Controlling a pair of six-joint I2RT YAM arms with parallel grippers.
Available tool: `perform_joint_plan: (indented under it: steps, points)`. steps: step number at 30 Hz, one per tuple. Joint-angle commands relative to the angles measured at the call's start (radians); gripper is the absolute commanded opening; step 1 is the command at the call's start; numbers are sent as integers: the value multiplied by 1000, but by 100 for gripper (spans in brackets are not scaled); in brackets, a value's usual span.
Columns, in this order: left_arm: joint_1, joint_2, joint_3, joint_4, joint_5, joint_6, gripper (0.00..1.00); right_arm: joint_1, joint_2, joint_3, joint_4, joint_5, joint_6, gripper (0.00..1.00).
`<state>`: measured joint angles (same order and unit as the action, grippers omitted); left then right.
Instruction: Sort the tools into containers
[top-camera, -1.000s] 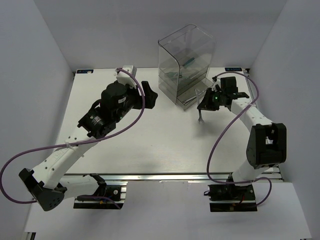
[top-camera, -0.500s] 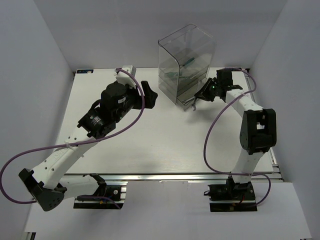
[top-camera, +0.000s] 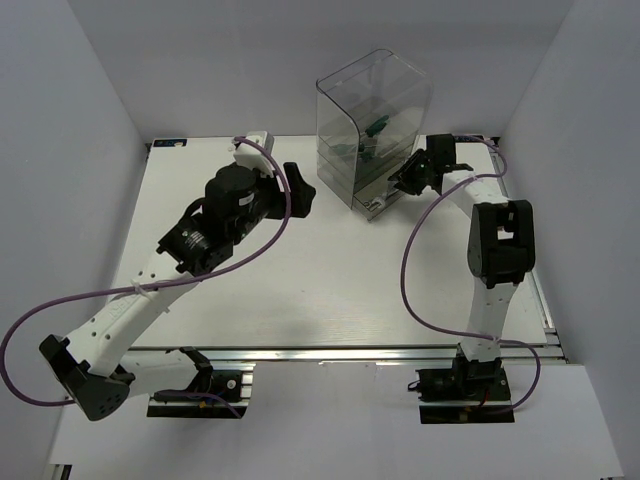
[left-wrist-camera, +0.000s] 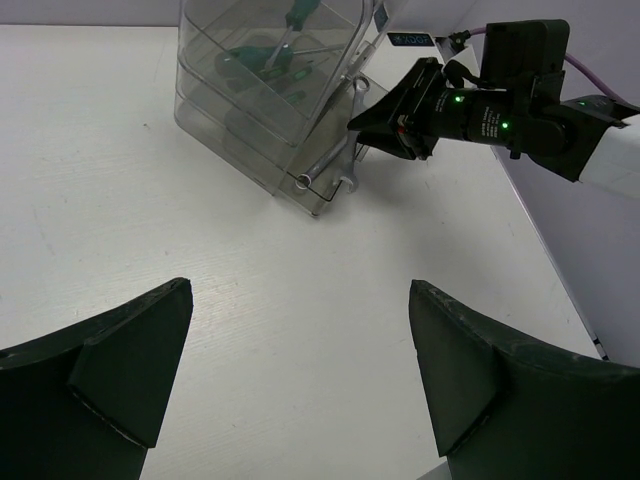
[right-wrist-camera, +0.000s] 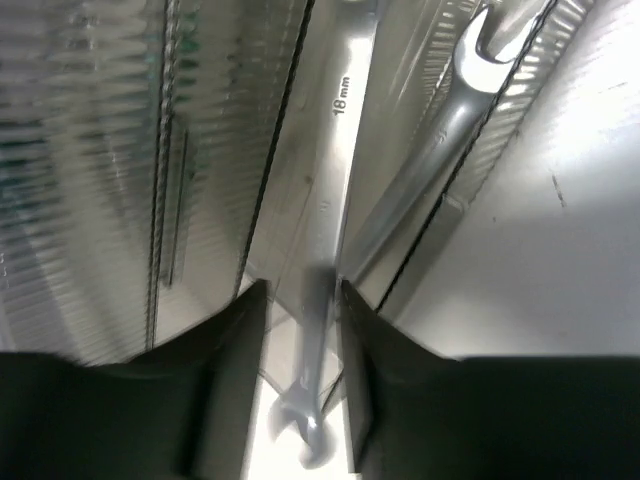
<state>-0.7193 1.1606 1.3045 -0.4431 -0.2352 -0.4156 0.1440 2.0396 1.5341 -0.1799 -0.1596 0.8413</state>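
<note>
1. The right gripper (right-wrist-camera: 298, 297) had its jaws slightly apart around one wrench (right-wrist-camera: 340, 120) in the bottom drawer (left-wrist-camera: 318, 202).
2. A second wrench (right-wrist-camera: 450, 130) lay just beside it, making two.
3. The left gripper (left-wrist-camera: 298, 300) gaped wide, well apart from the single drawer unit (top-camera: 372, 90).
4. The green screwdrivers (left-wrist-camera: 250, 62) inside could not be counted.

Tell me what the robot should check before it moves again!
1. Right tool free of the 18 mm wrench: cannot tell, the picture is blurred there.
2. That wrench lies in the bottom drawer: ok.
3. Other wrench beside it, same drawer: ok.
4. Bottom drawer shut: not ok, it stands open with wrench ends poking out.
5. Left tool open, empty, away from the drawers: ok.
6. Screwdrivers in the upper drawers: ok.
</note>
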Motion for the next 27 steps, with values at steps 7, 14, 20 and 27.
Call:
perform_joint_plan:
  steps: [7, 14, 20, 27]
  points:
    - [1, 24, 47, 6, -6, -12, 98, -9, 18, 57, 117, -44, 38, 50]
    - [1, 21, 36, 20, -4, -11, 98, -34, -91, -1, 204, -230, -245, 0]
    - [1, -6, -17, 58, -3, -14, 98, -70, -190, -201, 136, -28, -393, 0]
    - [1, 4, -13, 52, 8, 0, 98, -75, -87, -161, 40, 80, -369, 0]
